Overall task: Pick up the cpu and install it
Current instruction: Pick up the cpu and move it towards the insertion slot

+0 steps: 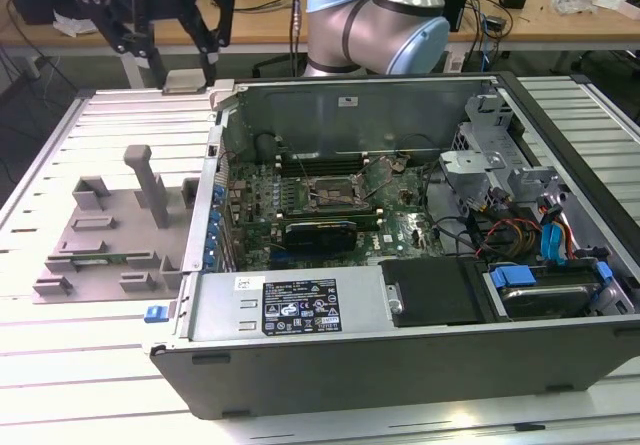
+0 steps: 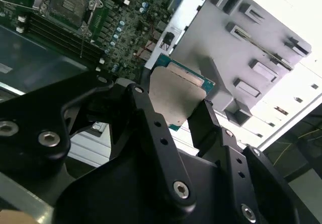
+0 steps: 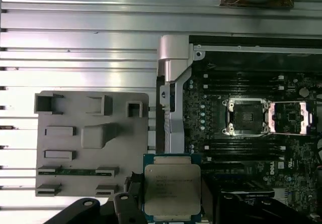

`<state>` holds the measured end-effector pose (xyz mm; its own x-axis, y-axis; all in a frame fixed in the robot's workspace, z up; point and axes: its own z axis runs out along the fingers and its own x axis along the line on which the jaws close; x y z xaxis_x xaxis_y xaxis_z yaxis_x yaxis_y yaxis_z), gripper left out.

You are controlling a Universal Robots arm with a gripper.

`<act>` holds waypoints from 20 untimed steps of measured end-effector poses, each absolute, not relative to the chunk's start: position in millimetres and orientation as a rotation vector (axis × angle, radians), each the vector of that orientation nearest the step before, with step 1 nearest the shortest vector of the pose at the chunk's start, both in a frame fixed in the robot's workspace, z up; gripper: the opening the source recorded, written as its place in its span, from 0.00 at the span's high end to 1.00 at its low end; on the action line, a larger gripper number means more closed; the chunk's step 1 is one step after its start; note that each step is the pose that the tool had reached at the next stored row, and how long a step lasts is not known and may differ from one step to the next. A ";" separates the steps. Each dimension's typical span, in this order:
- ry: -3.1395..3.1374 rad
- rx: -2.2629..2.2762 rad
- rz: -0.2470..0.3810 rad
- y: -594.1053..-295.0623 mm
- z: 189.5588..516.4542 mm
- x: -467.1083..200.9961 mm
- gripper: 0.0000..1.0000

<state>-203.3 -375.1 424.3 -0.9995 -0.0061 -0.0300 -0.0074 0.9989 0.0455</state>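
My gripper (image 1: 183, 70) hangs high over the far corner of the open computer case, toward the exterior view's left, shut on the cpu (image 1: 186, 81). In both wrist views the cpu (image 3: 171, 189) (image 2: 173, 95) is a flat square chip with a silver-grey metal top and a green rim, pinched by its edges between the black fingers (image 2: 146, 110). The motherboard socket (image 1: 335, 193) (image 3: 246, 117) lies open inside the case, with its metal frame flipped aside. The held cpu is well clear of the socket, above the case wall.
A grey fixture plate (image 1: 100, 245) (image 3: 90, 143) with slots and posts lies on the slatted metal table to the exterior view's left of the case. The case (image 1: 400, 365) holds a silver-grey power supply, drive bays and cables. The arm's base (image 1: 375, 25) stands behind the case.
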 end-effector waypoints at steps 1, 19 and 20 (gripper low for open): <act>3.111 -0.011 0.071 -375.2 424.3 -199.8 0.45; 3.113 -0.011 0.071 -377.0 414.5 -147.9 0.45; 3.113 -0.011 0.071 -377.0 412.7 -145.5 0.45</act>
<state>-145.5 -377.0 412.7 -0.9996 -0.0062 -0.0283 -0.0075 0.9989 0.0456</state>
